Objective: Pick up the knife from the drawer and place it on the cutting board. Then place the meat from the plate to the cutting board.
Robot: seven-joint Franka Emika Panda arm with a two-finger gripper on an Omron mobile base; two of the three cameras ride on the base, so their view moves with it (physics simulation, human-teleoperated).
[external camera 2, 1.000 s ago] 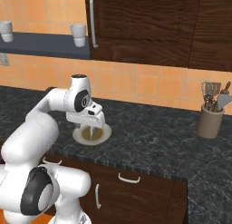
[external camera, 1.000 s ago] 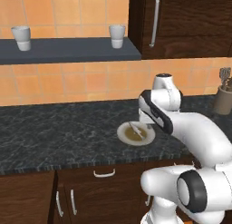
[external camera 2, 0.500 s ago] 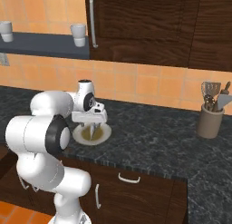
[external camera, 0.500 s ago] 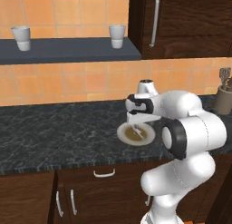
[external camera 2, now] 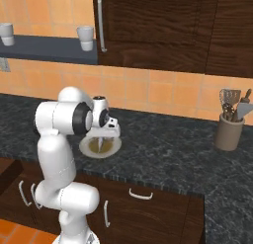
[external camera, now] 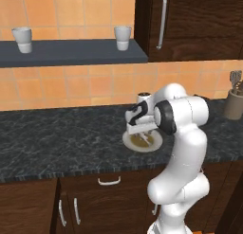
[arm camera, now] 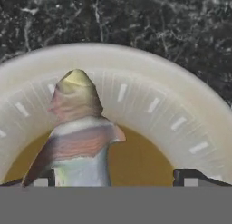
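The round cream plate [arm camera: 181, 109] with a tan centre lies on the dark counter, also seen as the plate [external camera: 153, 144] and the plate [external camera 2: 112, 148] in the base views. On it lies the meat [arm camera: 77, 141], a pale grey strip with pinkish streaks and a yellowish tip. My gripper [arm camera: 115, 180] hangs open just above the plate, one fingertip on each side of the meat's near end, touching nothing. The base views show the gripper [external camera: 141, 133] [external camera 2: 103, 137] pointing down over the plate. Below the counter edge, a drawer [external camera: 109, 181] [external camera 2: 141, 193] with a curved silver handle is shut. The knife and cutting board are out of view.
A grey crock of utensils [external camera: 234, 103] [external camera 2: 228, 132] stands at the counter's right end. White cups [external camera: 122, 37] [external camera 2: 85, 38] sit on the dark wall shelf. A dark upper cupboard [external camera: 190, 24] hangs above. Bare black counter [external camera: 57, 138] stretches left of the plate.
The arm has swung upright, its elbow folding in over the base. The hand shifted slightly left and lower over the plate. The jaws stayed open.
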